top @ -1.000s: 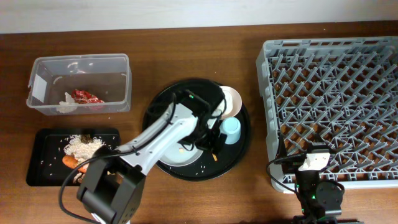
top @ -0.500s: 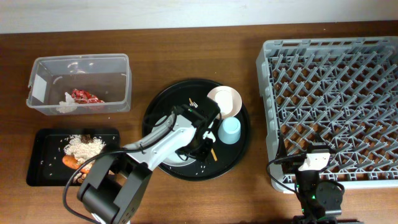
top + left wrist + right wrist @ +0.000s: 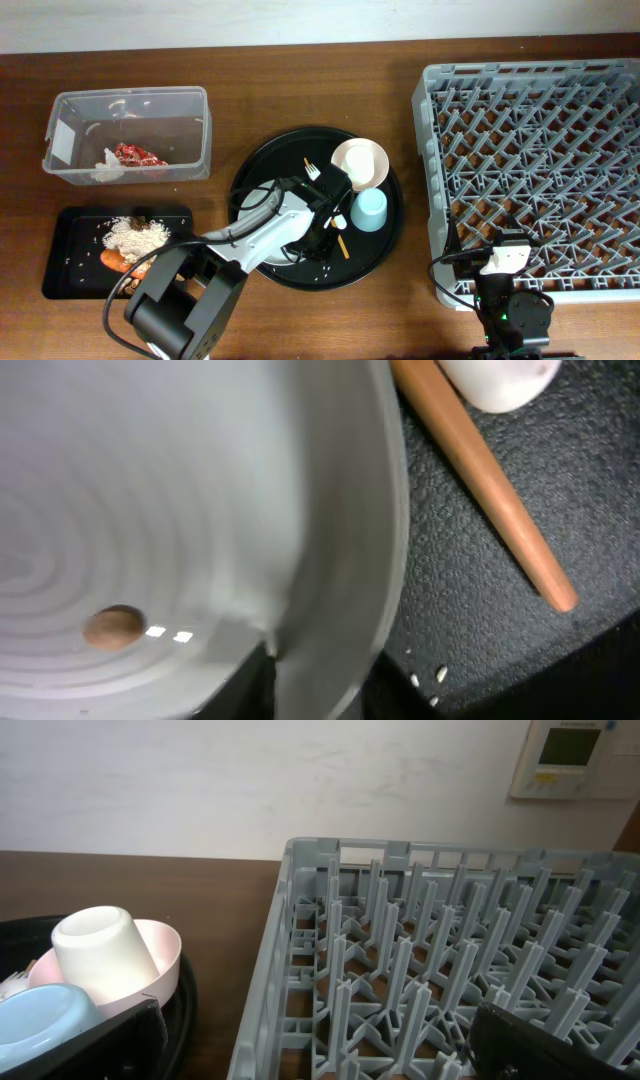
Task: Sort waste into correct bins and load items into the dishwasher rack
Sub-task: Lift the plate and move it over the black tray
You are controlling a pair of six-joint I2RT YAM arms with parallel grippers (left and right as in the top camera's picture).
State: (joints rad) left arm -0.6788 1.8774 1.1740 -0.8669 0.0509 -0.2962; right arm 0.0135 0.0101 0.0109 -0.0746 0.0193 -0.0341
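Dropped since a second ago: my left jaws (image 3: 325,228), closing on the rim of the pale plate (image 3: 150,490).
Shallow grip may slip; right jaws (image 3: 315,1050) gape empty.

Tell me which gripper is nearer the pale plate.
Left. The left gripper is at the plate, fingers straddling its rim; the right gripper sits far off at the grey rack's near edge.

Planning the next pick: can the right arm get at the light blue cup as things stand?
Probably yes. The light blue cup stands uncovered at the round tray's right side; the left gripper works at the plate beside it, and the right gripper is open.
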